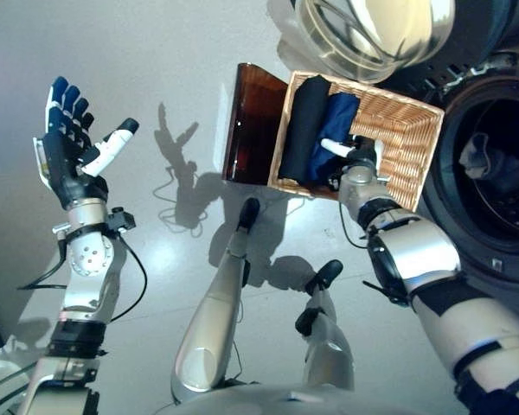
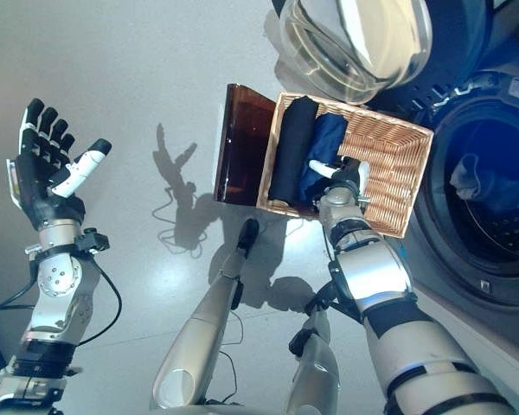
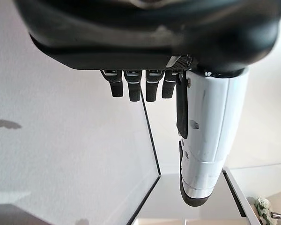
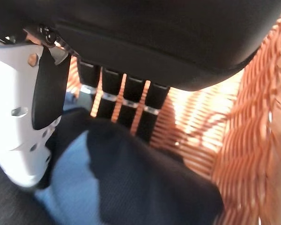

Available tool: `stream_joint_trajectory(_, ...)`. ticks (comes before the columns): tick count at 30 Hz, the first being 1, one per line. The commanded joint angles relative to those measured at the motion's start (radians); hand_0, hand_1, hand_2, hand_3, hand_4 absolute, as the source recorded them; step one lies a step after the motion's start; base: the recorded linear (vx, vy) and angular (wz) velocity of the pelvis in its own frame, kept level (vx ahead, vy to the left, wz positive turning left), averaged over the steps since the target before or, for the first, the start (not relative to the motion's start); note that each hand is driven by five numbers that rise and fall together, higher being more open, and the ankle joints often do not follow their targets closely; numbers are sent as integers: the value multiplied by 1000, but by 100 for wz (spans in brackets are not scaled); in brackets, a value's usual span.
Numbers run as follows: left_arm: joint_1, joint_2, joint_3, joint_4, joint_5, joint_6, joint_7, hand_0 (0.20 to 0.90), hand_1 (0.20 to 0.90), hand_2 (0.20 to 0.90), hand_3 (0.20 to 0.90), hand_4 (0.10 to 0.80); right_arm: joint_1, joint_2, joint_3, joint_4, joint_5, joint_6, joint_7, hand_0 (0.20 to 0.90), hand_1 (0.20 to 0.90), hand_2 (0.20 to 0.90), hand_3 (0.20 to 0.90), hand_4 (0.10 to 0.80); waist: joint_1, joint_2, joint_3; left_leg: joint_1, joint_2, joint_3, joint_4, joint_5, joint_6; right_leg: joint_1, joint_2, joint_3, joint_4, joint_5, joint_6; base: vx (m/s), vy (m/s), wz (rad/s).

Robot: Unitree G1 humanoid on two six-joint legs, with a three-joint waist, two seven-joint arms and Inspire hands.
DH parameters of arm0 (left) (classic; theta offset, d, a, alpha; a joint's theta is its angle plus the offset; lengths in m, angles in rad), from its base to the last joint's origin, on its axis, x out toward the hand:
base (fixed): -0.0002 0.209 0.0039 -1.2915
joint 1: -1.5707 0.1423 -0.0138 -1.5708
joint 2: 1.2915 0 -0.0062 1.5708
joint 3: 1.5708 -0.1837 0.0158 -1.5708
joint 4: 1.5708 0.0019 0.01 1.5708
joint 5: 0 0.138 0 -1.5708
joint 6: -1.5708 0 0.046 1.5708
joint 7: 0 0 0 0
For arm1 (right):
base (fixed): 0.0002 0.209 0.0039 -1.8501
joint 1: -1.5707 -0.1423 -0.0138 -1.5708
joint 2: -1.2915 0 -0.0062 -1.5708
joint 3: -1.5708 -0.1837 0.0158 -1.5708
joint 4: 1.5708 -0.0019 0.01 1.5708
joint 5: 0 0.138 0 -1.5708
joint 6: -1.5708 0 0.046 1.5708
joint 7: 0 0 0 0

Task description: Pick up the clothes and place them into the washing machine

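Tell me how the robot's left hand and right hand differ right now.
The left hand is raised over bare floor, fingers straight and spread, holding nothing. The right hand reaches down into the rectangular woven wicker basket, its fingers against the dark folded clothes; a grip cannot be told. Both are dark hands with white-covered thumbs.

A pale grey glossy floor (image 1: 156,69) reflects bright light, with sharp shadows across it.
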Motion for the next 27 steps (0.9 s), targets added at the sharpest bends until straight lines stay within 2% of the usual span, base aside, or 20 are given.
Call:
stream_joint_trajectory(1,-15,62,78,-166,62,-109,28,900,900,900,900,800,-80,-60,48,-16,-50,-7,-35,200,200,200,200,300,32,70,23,-105,-42,56,121,-140,-70,90,9,0,25,-80,-27,-14,48,6)
stream_joint_trajectory(5,-1,65,89,-168,75,-116,30,900,900,900,900,800,-87,-92,39,-8,-66,0,-47,200,200,200,200,300,30,105,17,-100,-40,65,119,-137,-64,69,-3,18,41,-84,-27,-21,49,2)
stream_joint_trajectory(9,4,59,82,-169,74,-116,23,900,900,900,900,800,-74,-102,23,-22,-60,-11,-53,200,200,200,200,300,20,116,8,-79,-34,75,105,-129,-62,66,-6,33,44,-81,-26,-6,46,-3)
stream_joint_trajectory(14,13,61,76,-164,74,-118,18,900,900,900,900,800,-53,-100,-5,-66,-11,-45,-72,200,200,200,200,300,-1,111,-4,-50,-27,88,99,-131,-56,72,-8,52,45,-74,-25,-1,18,-14)
stream_joint_trajectory(25,58,47,61,-163,57,-109,-3,900,900,900,900,800,72,-99,-118,-268,181,-179,-85,200,200,200,200,300,-86,99,-24,37,7,131,87,-127,-50,76,-8,115,42,-41,-27,-33,19,-18)
stream_joint_trajectory(26,66,43,57,-160,57,-108,-9,900,900,900,900,800,111,-93,-145,-306,212,-207,-83,200,200,200,200,300,-99,105,-19,38,9,149,85,-96,-40,61,-11,113,49,-24,-34,-18,14,-24)
stream_joint_trajectory(27,67,43,56,-159,57,-109,-10,900,900,900,900,800,116,-92,-146,-308,212,-207,-84,200,200,200,200,300,-98,101,-27,50,9,139,82,-125,-48,71,-8,123,48,-43,-28,-25,22,-24)
